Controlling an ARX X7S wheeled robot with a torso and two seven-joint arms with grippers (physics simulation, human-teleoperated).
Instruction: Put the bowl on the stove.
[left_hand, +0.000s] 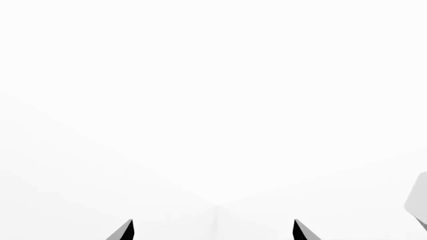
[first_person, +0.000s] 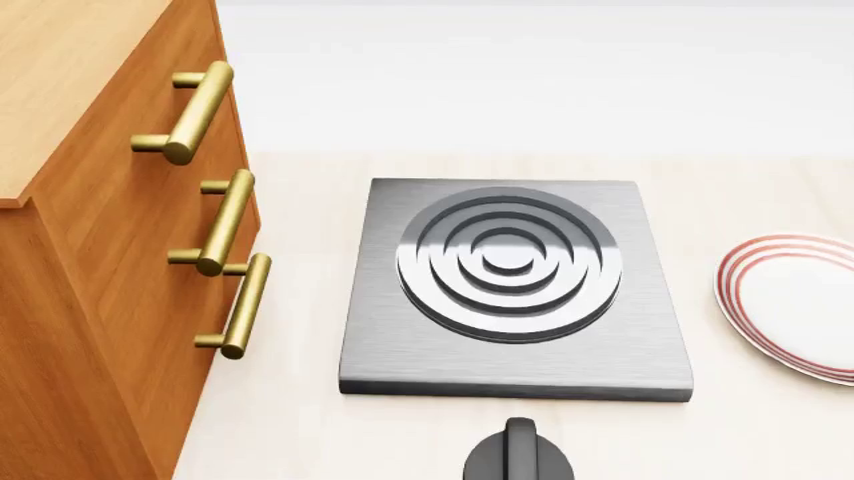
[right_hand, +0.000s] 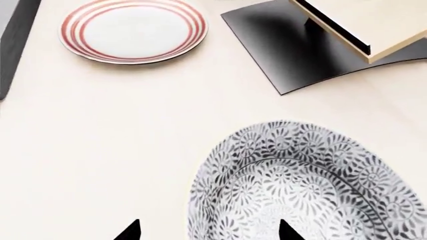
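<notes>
Your head view shows the stove (first_person: 514, 290) lying flat on the pale counter (first_person: 761, 430), burner rings bare, with a wooden drawer cabinet (first_person: 94, 300) beside it, a red-ringed plate (first_person: 794, 305) cut off at the edge and a black knob (first_person: 521, 455) in front; neither arm appears there. Only your right wrist view shows the bowl (right_hand: 307, 185), resting on the counter near that plate, partly cropped. Your right gripper (right_hand: 208, 231) has its fingertips spread apart, one tip over the bowl's rim, holding nothing. Your left gripper (left_hand: 213, 231) is likewise spread and empty, facing washed-out white with little to make out.
</notes>
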